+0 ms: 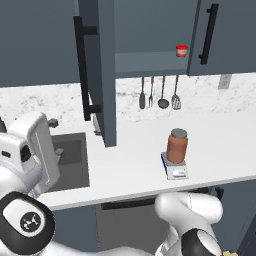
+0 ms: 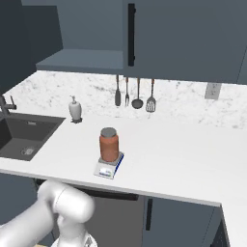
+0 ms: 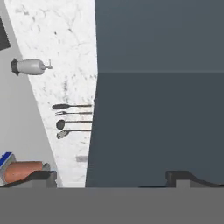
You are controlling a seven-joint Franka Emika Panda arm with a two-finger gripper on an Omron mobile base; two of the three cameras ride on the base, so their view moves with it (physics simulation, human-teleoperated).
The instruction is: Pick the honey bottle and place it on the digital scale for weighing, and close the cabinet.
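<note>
Now bottle (image 1: pixel 177 145) upright on scale (image 1: pixel 175 171) mid-frame, cabinet (image 1: pixel 100 70) door ajar upper left, hand (image 3: pixel 111 178) spread, empty.

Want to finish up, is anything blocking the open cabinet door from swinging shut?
Nothing visible does. The left door of the cabinet stands open over the counter, and the honey bottle on the digital scale sits well to its side.
</note>
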